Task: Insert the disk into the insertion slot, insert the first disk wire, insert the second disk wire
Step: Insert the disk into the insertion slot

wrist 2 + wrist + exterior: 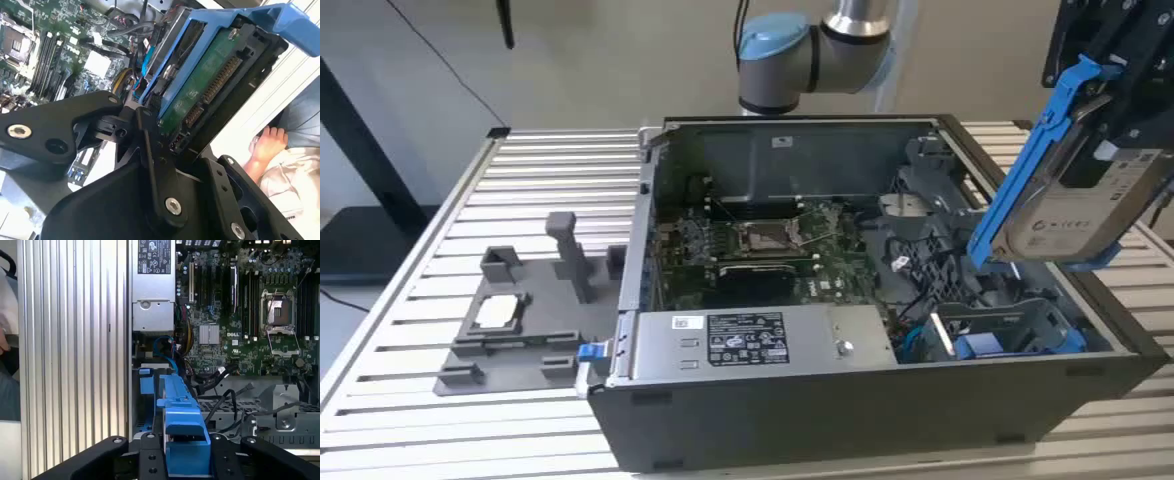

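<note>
One disk [1074, 205] is in hand. The gripper [1107, 100] is clamped on its upper end, and both wrist views show the black fingers closed on the disk's blue frame [182, 425]. The disk hangs tilted above the corner of the case [854, 420] on the exterior view's right. It is well apart from the slot [1027, 318], which stands open below it with a blue part inside. In the second wrist view the green circuit board [200, 95] of the disk faces the camera.

Handling, as a judgement:
- The metal body is stiff and probably dense for its size.
- The plastic frame is likely to flex, and its smooth sides may slip under a light grip.
- The circuit board and connector edge are fragile. Hold the disk by the frame's long sides, never by the board.
</note>
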Motion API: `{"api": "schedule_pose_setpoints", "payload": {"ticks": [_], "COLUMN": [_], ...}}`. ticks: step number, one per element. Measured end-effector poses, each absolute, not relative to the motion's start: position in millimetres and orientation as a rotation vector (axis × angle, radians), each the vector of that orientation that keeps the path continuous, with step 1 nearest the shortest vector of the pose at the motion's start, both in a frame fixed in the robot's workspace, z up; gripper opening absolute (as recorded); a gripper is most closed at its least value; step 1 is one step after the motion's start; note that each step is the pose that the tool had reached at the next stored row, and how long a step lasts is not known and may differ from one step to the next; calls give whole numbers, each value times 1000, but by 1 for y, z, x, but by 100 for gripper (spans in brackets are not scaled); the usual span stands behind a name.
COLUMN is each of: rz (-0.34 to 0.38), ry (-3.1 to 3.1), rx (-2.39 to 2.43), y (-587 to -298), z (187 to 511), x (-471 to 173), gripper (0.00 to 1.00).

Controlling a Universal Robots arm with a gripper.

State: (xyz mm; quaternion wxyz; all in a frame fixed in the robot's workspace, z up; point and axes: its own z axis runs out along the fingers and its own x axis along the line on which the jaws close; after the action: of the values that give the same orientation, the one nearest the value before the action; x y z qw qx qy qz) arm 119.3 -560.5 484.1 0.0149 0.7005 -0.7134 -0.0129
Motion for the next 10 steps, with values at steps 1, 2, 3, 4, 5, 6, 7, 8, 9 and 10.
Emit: {"api": "schedule_pose_setpoints", "payload": {"ticks": [1, 2, 3, 4, 5, 6, 7, 8, 9, 10], "rz": [-40, -40, -40, -40, -40, -40, -40, -40, -40, -40], "ry": [-2220, -2220, -2220, -2220, -2220, -2220, -2220, -2220, -2220, -2220], "rx": [2180, 2180, 2180, 2180, 2180, 2180, 2180, 2180, 2180, 2180], "y": [-560, -560, -560, -560, -560, -560, -560, -560, -560, -560], "z": [484, 484, 484, 484, 484, 484, 484, 484, 484, 484], "x": [119, 119, 119, 119, 119, 119, 119, 119, 119, 119], "gripper": [32, 32, 32, 32, 32, 32, 32, 32, 32, 32]}}
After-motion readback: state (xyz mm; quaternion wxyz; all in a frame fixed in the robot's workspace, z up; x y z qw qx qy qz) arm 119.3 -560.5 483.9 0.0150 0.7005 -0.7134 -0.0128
